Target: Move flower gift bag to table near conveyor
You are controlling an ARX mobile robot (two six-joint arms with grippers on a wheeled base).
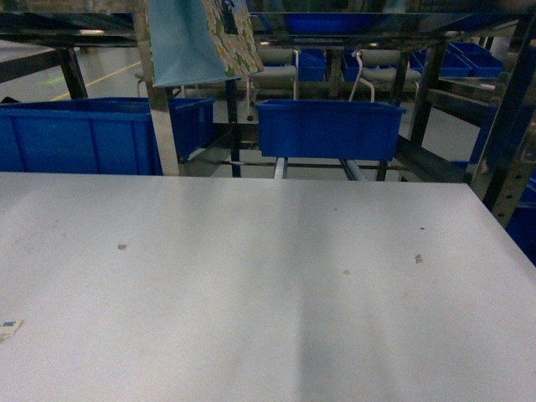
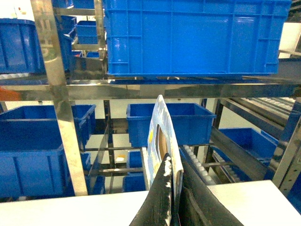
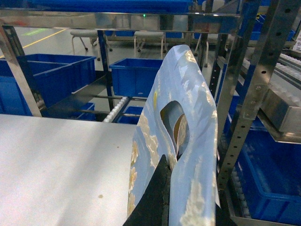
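Note:
In the head view a light-blue flower gift bag hangs at the top left, above the far edge of the white table; neither gripper shows there. My left gripper is shut on the top edge of a gift bag seen edge-on, over the table's far edge. My right gripper is shut on a blue flowered gift bag beside the table's right edge. I cannot tell whether both hold one bag. The conveyor of steel frames and white rollers stands just beyond.
Blue bins sit on the racking behind the table, with a large one overhead in the left wrist view. A steel upright stands close to the right of the bag. A paper scrap lies on the table's left.

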